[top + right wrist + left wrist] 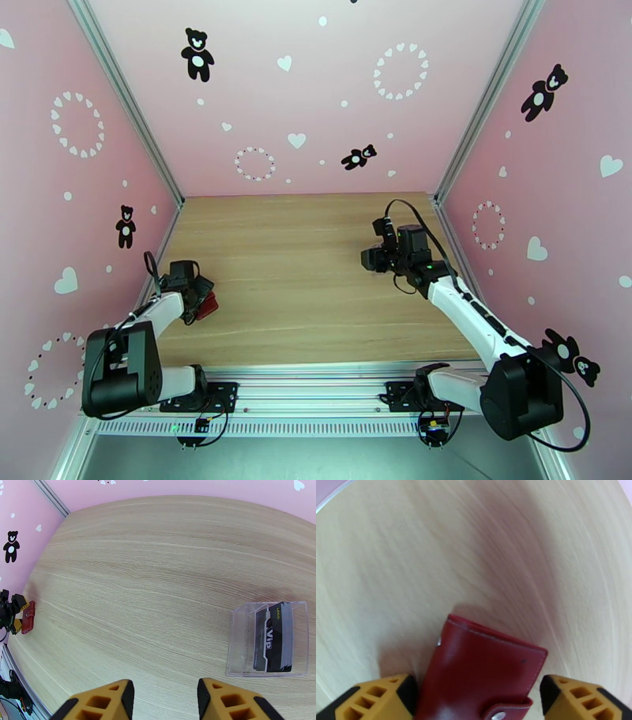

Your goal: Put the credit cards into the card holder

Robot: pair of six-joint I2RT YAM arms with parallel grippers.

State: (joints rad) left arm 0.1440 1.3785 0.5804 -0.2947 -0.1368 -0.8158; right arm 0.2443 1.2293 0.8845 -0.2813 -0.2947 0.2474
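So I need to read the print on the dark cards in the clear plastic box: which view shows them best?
Right wrist: the dark cards stand in the clear plastic box, white lettering legible. In the top view the right arm covers that spot.

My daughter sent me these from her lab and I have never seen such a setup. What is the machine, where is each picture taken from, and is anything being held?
Two robot arms are bolted at the near edge of a wooden table. One picture looks down from above; the other two come from cameras on each wrist. The left gripper has its jaws wide on either side of the closed red card holder, apparently not yet pinching it. The right gripper holds nothing, its jaws apart over bare wood. Near it, dark credit cards stand in a clear plastic box.
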